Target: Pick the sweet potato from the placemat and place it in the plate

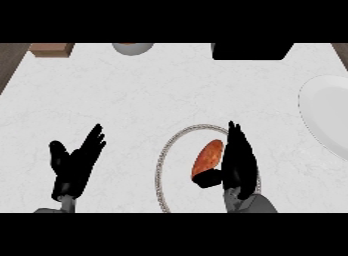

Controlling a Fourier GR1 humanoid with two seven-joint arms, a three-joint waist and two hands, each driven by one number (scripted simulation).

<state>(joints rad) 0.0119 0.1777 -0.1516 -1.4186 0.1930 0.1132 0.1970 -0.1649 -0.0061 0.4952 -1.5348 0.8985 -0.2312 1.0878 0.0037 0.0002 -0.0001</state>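
Observation:
An orange sweet potato [207,156] lies on a round white placemat [164,160] with a braided rim, low in the head view. My right hand [238,160] stands just right of it, fingers straight and pointing away, the thumb touching the potato's near end. The fingers do not curl round it. A large white plate [332,117] sits at the right edge, partly cut off. My left hand [73,162] rests open at the lower left, fingers up, holding nothing.
Along the counter's far edge stand a brown box [51,48], a grey bowl [133,48] and a black object [252,51]. Dark wood shows at the far left and right corners beyond the white marble counter [133,100].

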